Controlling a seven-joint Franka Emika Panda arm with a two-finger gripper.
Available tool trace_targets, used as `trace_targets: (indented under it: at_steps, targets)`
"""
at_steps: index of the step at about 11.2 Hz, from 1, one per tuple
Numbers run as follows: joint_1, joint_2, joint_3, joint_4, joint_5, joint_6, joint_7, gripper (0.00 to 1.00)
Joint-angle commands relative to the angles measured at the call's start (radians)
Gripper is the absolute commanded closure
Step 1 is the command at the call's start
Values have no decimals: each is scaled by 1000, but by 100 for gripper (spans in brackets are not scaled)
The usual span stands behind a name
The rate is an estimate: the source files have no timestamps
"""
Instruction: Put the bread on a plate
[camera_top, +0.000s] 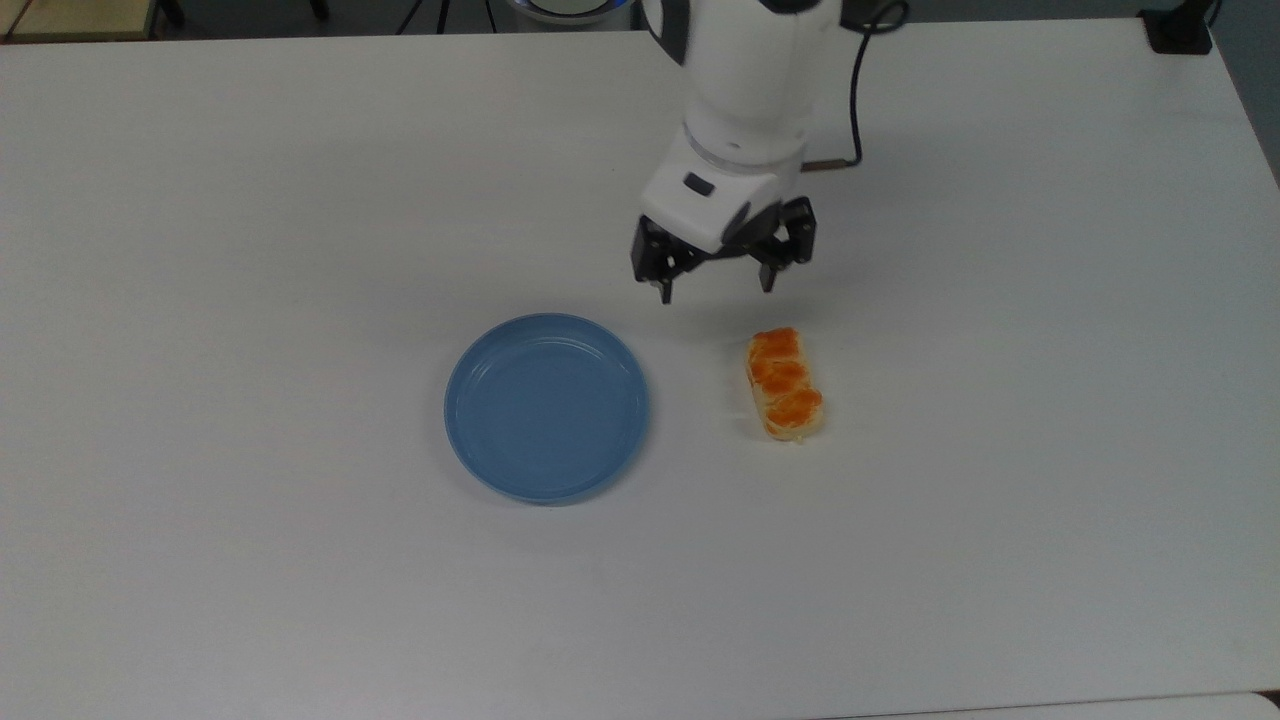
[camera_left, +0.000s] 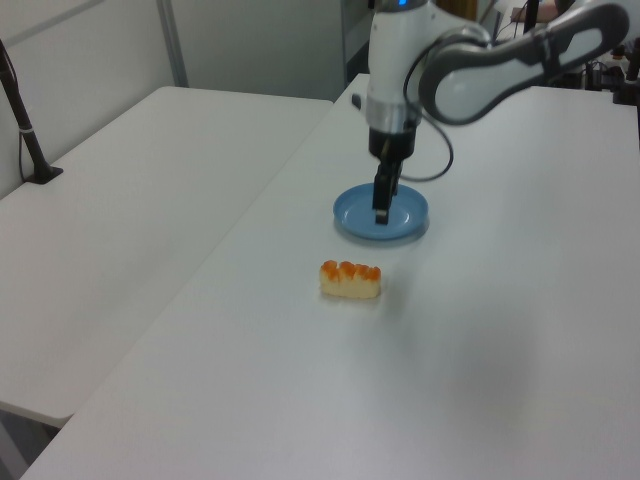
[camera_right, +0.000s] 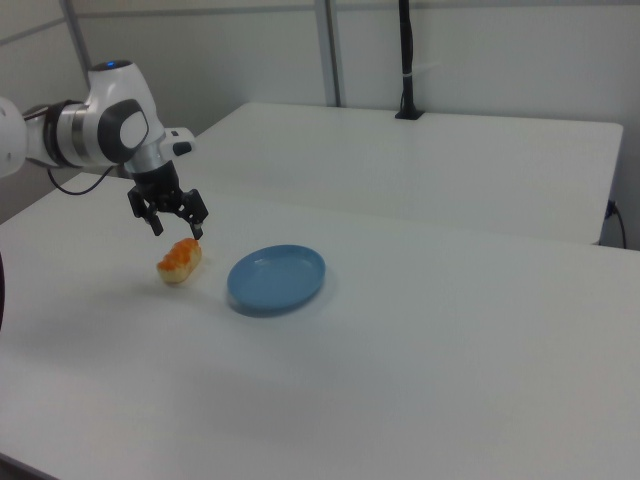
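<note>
1. Nothing done yet, I judge: the bread (camera_top: 785, 385) lies flat on the white worktop (camera_top: 300, 200), untouched.
2. In the top view the bread sits at 3 o'clock of the plate (camera_top: 547, 405), near it but clear of the rim, long axis running roughly 12 to 6.
3. The plate is bare, nothing on it.
4. My claw (camera_top: 718, 283) hangs above the worktop with its fingers spread wide and nothing between them.
5. In the top view the claw is at about 11 o'clock of the bread, just off its far end and not over it; height above the worktop I can't tell exactly.
6. Left to do: centre over the bread, drop, close across its short width, lift, carry toward 9 o'clock, and release on the plate.
</note>
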Motion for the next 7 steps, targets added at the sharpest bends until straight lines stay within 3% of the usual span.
trace_targets:
  at_steps: [1,5,7]
  targets:
    - [63,114,-15,69,13,87,91,0]
    - [99,272,-15,165,11,139,125,0]
    - [100,301,-18,173,6,184,136,0]
